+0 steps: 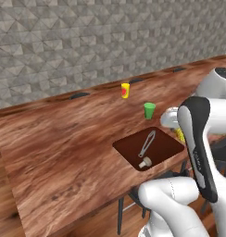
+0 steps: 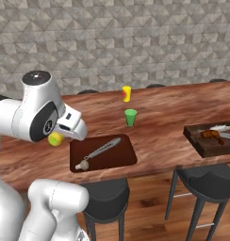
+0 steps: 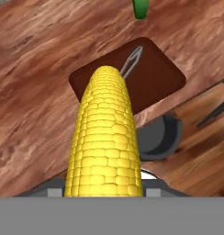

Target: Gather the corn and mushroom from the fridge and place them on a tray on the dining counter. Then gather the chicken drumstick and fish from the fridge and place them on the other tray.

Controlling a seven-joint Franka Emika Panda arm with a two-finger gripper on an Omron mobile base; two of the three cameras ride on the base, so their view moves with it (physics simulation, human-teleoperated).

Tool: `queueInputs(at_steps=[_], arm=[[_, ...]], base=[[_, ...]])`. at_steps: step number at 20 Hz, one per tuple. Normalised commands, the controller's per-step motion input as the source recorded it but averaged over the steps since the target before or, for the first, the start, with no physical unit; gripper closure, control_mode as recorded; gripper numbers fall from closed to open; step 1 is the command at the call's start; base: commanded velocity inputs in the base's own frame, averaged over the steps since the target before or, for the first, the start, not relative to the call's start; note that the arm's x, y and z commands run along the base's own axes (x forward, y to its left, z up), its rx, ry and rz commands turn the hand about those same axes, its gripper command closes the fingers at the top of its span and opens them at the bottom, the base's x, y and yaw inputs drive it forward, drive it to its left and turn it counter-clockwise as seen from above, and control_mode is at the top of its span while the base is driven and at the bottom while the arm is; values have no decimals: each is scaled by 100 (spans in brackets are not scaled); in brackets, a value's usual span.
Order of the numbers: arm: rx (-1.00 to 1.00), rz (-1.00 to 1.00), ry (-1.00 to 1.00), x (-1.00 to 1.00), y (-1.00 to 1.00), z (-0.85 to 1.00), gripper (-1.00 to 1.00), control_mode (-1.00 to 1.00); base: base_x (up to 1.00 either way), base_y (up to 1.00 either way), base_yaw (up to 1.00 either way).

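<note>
Hand view: fingertips visible either side of corn (image 3: 104,137); gripper (image 3: 104,190) closed on its near end. Long axis runs straight away from the hand, tip pointing at the brown tray (image 3: 166,85) on the counter's (image 3: 36,92) near edge. Right base view: only a yellow bit of cob visible beside the wrist, above the near counter edge, left of that tray. Second tray (image 2: 201,143) cut off at frame edge.

no readable text, labels or signs

Green cup (image 2: 130,116) and yellow bottle (image 2: 127,93) on the wooden counter (image 2: 173,117), black stools (image 2: 201,181) beneath.
</note>
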Motion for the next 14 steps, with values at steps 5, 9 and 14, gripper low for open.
queueInputs(at_steps=[5,9,14], arm=[[0,-15,0,56,-17,-49,100,-100],[0,-29,4,50,-13,-38,100,-100],[9,-30,11,59,0,-19,100,-100]], base=[[0,0,0],[0,0,0],[0,0,0]])
